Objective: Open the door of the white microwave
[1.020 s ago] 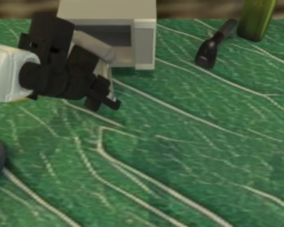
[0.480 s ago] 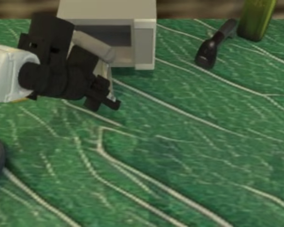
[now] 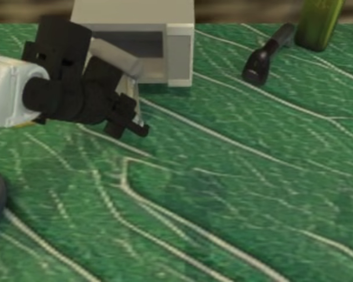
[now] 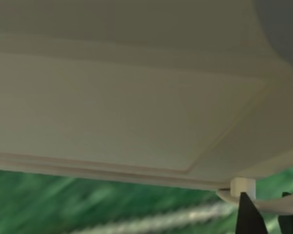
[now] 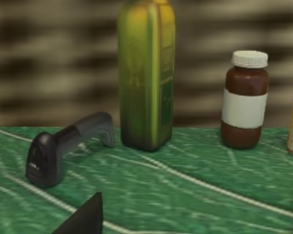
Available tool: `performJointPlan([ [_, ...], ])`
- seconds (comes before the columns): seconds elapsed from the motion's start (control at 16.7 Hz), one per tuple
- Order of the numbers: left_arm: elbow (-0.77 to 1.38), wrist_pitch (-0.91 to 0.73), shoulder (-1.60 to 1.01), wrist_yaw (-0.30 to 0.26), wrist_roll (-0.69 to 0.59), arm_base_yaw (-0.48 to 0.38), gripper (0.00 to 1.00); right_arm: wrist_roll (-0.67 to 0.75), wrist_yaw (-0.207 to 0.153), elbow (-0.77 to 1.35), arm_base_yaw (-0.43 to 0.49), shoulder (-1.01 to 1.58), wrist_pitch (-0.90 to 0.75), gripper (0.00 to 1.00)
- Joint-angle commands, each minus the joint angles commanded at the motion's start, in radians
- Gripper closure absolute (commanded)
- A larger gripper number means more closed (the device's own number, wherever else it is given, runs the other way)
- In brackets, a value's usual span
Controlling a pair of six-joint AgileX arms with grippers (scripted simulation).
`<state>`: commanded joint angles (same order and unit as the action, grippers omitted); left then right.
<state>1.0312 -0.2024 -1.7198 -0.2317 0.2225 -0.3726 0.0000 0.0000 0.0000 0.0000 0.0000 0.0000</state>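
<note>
Now swung wide, the door (image 3: pixel 115 56) of the white microwave (image 3: pixel 135 35) stands open, its edge pinched in the left gripper (image 3: pixel 129 124) fingers' narrow clamp.

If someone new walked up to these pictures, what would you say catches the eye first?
The white microwave at the table's far edge, left of centre, with its cavity showing and the door swung out toward the left. My left arm's black left gripper reaches in just in front of that door. On the far right stand a tall green bottle and a black handheld scanner lying beside it on the green cloth.
</note>
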Motion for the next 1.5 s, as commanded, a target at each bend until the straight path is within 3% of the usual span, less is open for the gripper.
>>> performJointPlan([
  [0.42, -0.012, -0.016, 0.014, -0.044, 0.071, 0.037, 1.0, 0.0, 0.0, 0.0, 0.0, 0.0, 0.0, 0.0],
  [1.5, -0.012, -0.016, 0.014, -0.044, 0.072, 0.037, 1.0, 0.0, 0.0, 0.0, 0.0, 0.0, 0.0, 0.0],
])
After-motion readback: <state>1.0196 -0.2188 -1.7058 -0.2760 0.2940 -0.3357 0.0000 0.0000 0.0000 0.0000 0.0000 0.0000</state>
